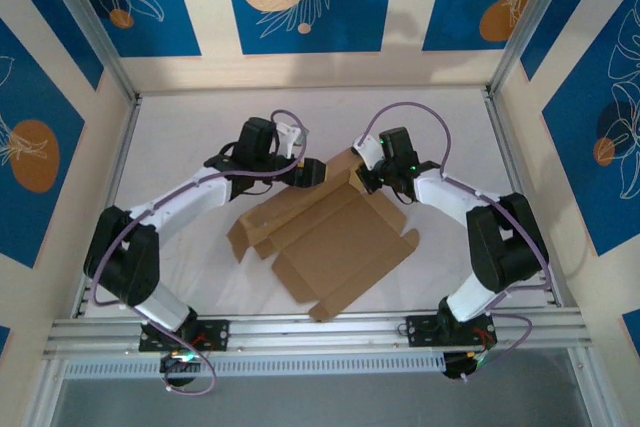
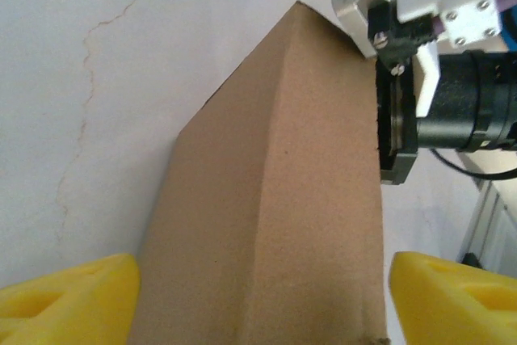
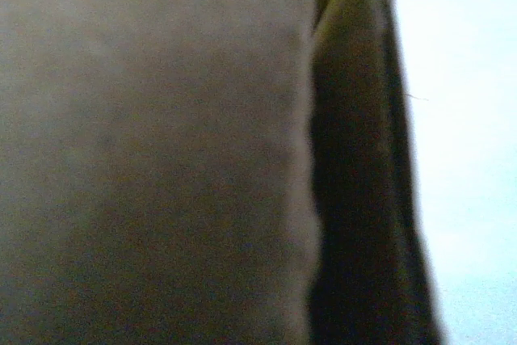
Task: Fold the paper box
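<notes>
Top external view: the right gripper pinches a raised flap of the paper box upright while the left gripper, jaws wide, straddles it, probably to crease it.

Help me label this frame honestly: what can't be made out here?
- Right wrist view: blurred paper box cardboard against the lens hides everything beyond it.
- Left wrist view: the bottom edge cuts off the flap, so it is unclear whether the left gripper touches it.
- Top view: slots and tabs are too small.
</notes>
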{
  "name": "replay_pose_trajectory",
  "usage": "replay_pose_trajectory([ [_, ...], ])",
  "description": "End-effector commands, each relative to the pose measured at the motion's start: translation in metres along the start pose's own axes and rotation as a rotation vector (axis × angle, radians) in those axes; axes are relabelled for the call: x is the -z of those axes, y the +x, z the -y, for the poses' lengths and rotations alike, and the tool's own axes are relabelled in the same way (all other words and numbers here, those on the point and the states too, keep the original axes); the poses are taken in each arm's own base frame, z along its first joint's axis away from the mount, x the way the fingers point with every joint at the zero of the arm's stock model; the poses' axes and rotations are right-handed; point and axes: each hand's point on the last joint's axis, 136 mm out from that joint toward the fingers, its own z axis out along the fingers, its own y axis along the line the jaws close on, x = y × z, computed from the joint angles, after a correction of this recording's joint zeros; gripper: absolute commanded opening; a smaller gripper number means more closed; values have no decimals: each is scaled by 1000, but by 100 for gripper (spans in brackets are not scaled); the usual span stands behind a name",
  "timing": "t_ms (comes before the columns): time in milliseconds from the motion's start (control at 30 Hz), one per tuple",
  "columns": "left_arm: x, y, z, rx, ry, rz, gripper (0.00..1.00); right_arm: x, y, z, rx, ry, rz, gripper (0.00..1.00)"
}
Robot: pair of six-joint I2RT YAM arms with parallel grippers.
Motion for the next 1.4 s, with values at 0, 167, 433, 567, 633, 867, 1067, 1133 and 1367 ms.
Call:
replay_pose_trajectory([
  [0,-15,4,-10,-28,-24,-37,68,-4,-20,-6,-20,-25,51,7],
  [167,-24,11,-16,-12,-26,-65,57,-12,-18,-11,-19,-25,35,7],
  [433,-29,13,-13,36,9,-71,50,-31,-16,-3,-22,131,-41,5],
  [567,-31,12,-11,71,31,-69,50,-35,-14,5,-19,263,-77,1],
  [633,-33,12,-10,86,40,-68,50,-36,-16,8,-40,296,-87,0],
  [867,-39,15,-11,139,58,-72,48,-40,-12,6,-181,316,-117,0],
  [1067,-41,14,-13,157,55,-70,48,-45,-1,4,-274,347,-115,0],
  [1133,-41,14,-13,163,55,-67,48,-46,0,6,-289,362,-106,0],
  [1367,-43,18,-17,151,32,-91,48,-42,-8,1,-236,270,-20,17],
])
